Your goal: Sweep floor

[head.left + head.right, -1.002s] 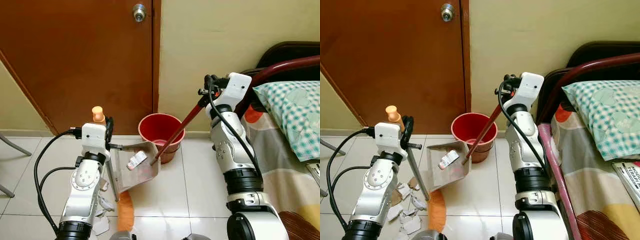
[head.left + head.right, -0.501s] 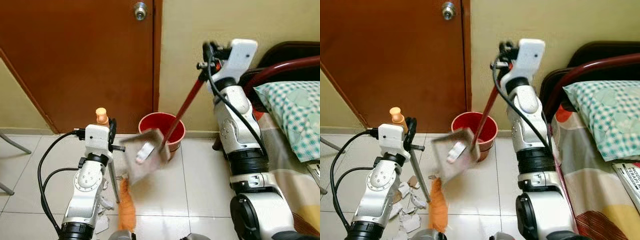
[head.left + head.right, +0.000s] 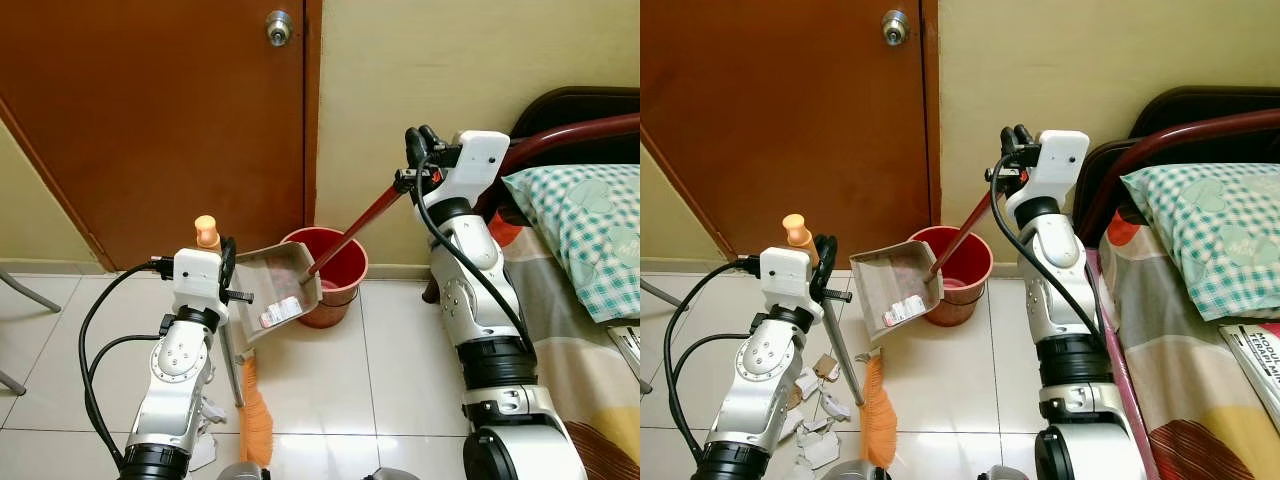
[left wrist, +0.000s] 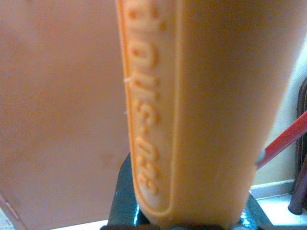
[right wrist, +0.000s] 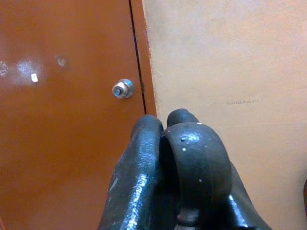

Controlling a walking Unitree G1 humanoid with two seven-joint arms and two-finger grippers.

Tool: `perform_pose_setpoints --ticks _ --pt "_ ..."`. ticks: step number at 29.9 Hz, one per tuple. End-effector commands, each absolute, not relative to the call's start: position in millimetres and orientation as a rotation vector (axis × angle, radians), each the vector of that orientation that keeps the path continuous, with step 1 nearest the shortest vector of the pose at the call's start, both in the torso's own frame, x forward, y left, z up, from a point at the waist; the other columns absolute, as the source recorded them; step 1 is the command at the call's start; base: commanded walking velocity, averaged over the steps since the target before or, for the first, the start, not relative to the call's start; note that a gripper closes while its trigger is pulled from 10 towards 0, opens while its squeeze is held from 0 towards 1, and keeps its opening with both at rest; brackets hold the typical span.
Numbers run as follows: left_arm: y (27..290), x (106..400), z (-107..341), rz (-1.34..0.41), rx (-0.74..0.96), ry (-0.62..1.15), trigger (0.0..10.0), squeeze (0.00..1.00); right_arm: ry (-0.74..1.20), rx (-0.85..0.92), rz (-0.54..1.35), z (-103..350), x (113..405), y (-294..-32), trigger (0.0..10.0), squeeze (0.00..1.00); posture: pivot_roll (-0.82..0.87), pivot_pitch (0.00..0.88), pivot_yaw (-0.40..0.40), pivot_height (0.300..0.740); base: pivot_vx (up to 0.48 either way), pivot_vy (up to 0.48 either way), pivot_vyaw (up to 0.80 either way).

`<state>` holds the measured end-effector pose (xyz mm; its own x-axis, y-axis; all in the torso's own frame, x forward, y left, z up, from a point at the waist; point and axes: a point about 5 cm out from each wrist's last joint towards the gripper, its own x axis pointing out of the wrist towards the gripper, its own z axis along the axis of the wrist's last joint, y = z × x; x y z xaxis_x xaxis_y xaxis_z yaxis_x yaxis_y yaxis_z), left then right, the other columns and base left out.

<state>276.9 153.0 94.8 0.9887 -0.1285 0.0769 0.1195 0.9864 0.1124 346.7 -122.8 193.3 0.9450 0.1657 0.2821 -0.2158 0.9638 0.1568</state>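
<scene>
Dustpan [image 3: 280,290], grey with a long red handle, is held raised and tilted beside the red bucket [image 3: 335,272], its handle end clamped in the closed fingers of the right gripper [image 3: 412,160], well above and to the right of the pan. A small white box [image 3: 279,311] is seen lying in the pan's lower part, so the pan is judged not yet emptied. The orange-handled broom [image 3: 877,425] is gripped near its top by the left gripper [image 3: 222,265], whose fingers are closed round the handle; its bristles hang below that gripper, just above the tiled floor [image 3: 950,380]. Scraps of torn paper [image 3: 815,405] are left on the tiles beneath the left arm. The sweeping is judged partly done: one load has been collected and is being brought to the bucket, while tipping it in and gathering the remaining scraps are still to be done.
</scene>
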Motion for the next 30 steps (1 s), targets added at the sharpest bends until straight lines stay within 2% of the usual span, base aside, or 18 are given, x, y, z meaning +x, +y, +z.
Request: perform_pose_setpoints --ticks 1,12,16,21,25,30 --pt "149 279 97 -0.140 0.090 -0.090 10.0 0.00 -0.219 0.192 0.209 182 345 -120 10.0 0.00 -0.04 0.000 -0.019 0.740 0.000 0.000 0.00" --pt "148 281 100 -0.144 0.085 -0.106 10.0 0.00 -0.400 0.181 0.186 227 350 -122 10.0 0.00 -0.04 0.000 -0.018 0.740 0.000 0.000 0.00" --pt "148 281 100 -0.146 0.084 -0.106 10.0 0.00 -0.537 0.195 0.153 277 360 -130 10.0 0.00 -0.04 0.000 -0.016 0.740 0.000 0.000 0.00" --pt "148 281 101 -0.147 0.082 -0.108 10.0 0.00 -0.607 0.188 0.131 302 363 -138 10.0 0.00 -0.04 0.000 -0.016 0.740 0.000 0.000 0.00" --pt "148 281 101 -0.146 0.080 -0.109 10.0 0.00 -0.683 0.128 0.115 320 363 -144 10.0 0.00 -0.04 0.000 -0.016 0.740 0.000 0.000 0.00" --pt "146 281 101 -0.152 0.078 -0.109 10.0 0.00 -0.742 -0.019 0.178 321 358 -127 10.0 0.00 -0.04 0.000 -0.016 0.740 0.000 0.000 0.00"
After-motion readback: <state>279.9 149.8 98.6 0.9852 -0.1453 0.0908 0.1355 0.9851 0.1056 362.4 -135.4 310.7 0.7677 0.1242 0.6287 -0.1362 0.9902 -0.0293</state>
